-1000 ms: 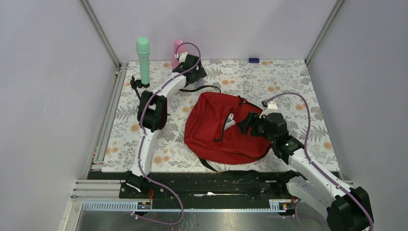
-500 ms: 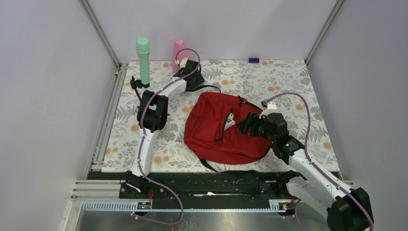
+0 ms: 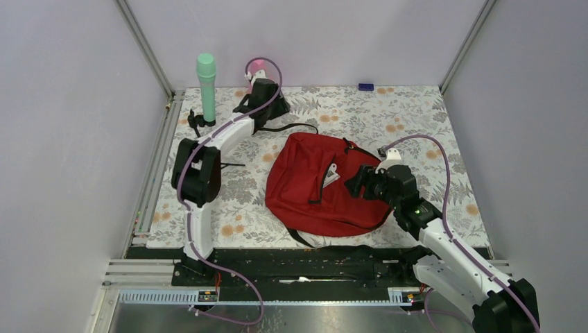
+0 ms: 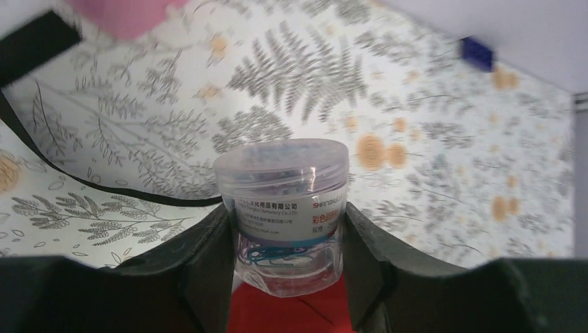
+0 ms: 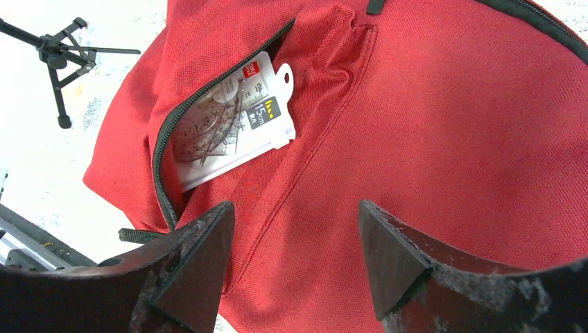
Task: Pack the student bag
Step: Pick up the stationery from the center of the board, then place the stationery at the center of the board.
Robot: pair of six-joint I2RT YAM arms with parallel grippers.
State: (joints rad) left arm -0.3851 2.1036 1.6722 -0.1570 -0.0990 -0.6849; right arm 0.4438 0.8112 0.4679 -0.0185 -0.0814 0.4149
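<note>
**Left arm, far left of the table.** Over the last second the left gripper [image 4: 283,220] has gone from spread wide to clamped on a small clear tub [image 4: 281,182] of paper clips; both fingers press its sides in the left wrist view. The arm's elbow has swung to the left, and the wrist now covers most of the pink bottle [image 3: 256,66] at the far edge. Whether the tub has left the table [image 3: 416,118] cannot be told.

**Right arm, right of centre.** The right gripper [image 5: 295,208] has barely shifted. Its fingers are parted with nothing between them, poised over the red bag [image 3: 298,184] just right of the open pocket [image 5: 163,139]. Whether they touch the fabric cannot be told.

**Meaning for the task.** The pick-up of the next item appears done. What seems to remain is the carry to the bag and the drop into an opening. A white card packet [image 5: 236,114] already sits half out of the pocket.

**Bag.** It lies flat at mid-table, between the two arms. Its long axis runs from left to right, leaning slightly to the near side at the right end. The carry loop points to the far right; a strap trails from the near edge. The pocket zip runs roughly across that axis.
</note>
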